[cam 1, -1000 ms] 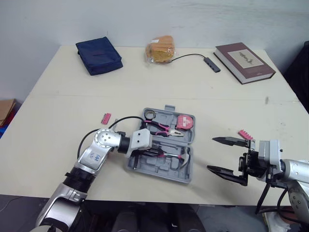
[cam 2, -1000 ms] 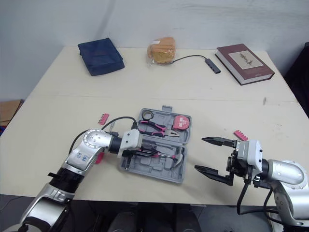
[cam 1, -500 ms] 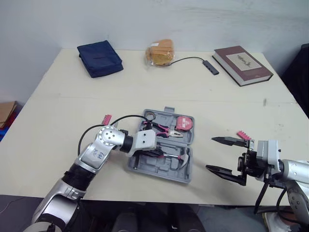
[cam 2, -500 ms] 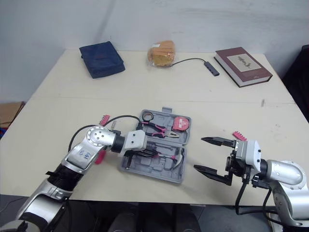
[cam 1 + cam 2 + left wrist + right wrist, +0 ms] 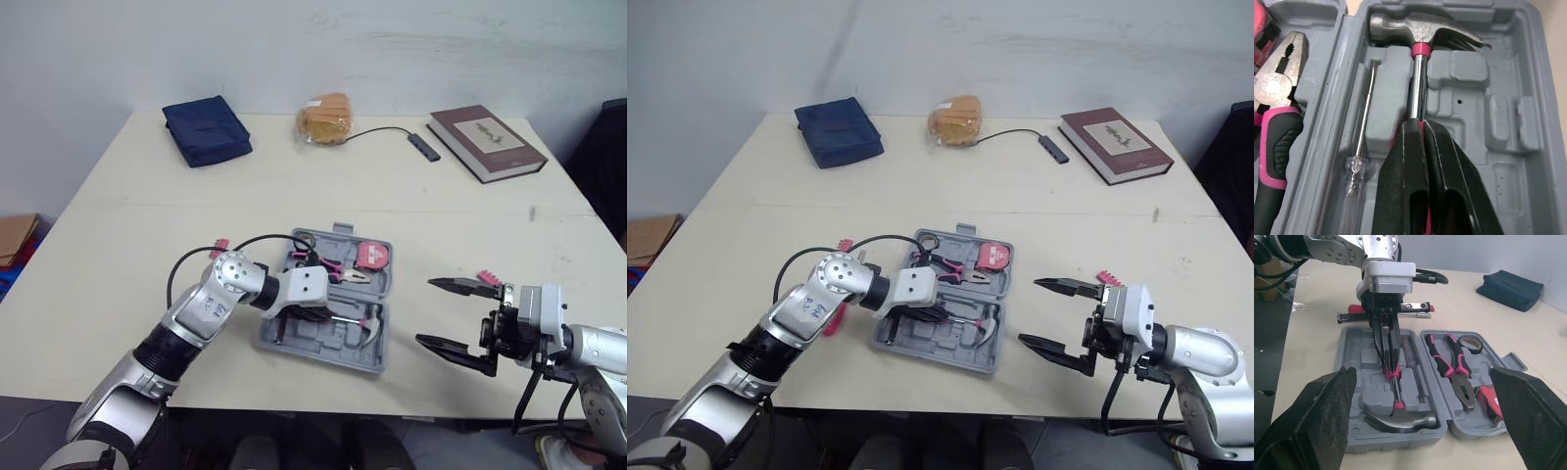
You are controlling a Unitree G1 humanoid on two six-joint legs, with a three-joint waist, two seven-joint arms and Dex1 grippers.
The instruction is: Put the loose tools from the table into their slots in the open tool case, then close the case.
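Tool case (image 5: 323, 349) lies open at the table's front middle, with your left gripper (image 5: 1422, 131) shut and pressing down on the hammer (image 5: 1422, 32) in its slot.

You look to be seating the hammer: its polished steel head sits in the moulded grey plastic recess, and the pink-collared shaft lies along its channel. Next, I judge, part those black fingers and lift straight off without dragging the handle. Your right gripper (image 5: 425, 311) hangs wide apart beside the case, near a ridged pink bit strip (image 5: 488, 279). A second strip (image 5: 217, 244) lies by the left arm. Both need slots before closing.

Overhead stereo; wrists seemingly near case (image 5: 315, 349)
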